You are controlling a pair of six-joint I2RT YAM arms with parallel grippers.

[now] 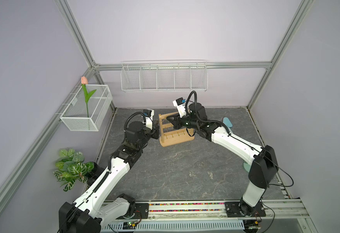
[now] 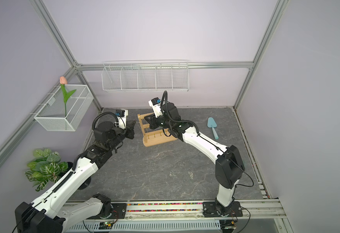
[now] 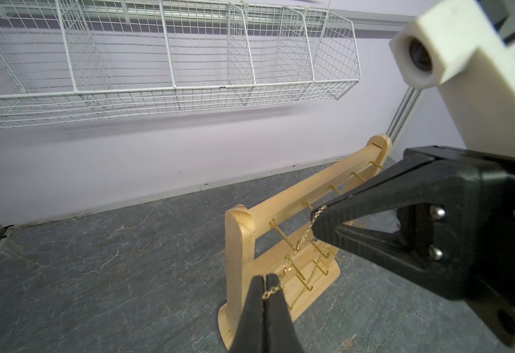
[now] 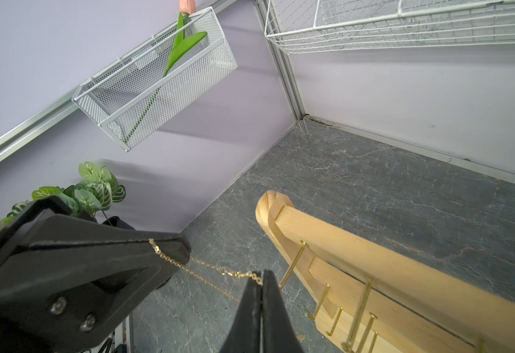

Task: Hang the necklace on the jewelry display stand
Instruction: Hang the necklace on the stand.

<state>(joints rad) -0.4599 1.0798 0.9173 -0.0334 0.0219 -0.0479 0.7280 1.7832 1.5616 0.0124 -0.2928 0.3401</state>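
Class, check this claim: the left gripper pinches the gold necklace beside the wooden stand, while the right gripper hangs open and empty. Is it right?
Not quite. The right gripper is not open and empty: it is shut on the necklace too, as the right wrist view shows. The left gripper does pinch the necklace beside the wooden stand.

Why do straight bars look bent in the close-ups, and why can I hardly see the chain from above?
Left wrist view: the wide lens bows the stand, the basket is sharp along its lower edge, the necklace is sharp. Right wrist view: the plant looks clear. In both top views: soft, even light, no glare, but the necklace is too thin to make out.
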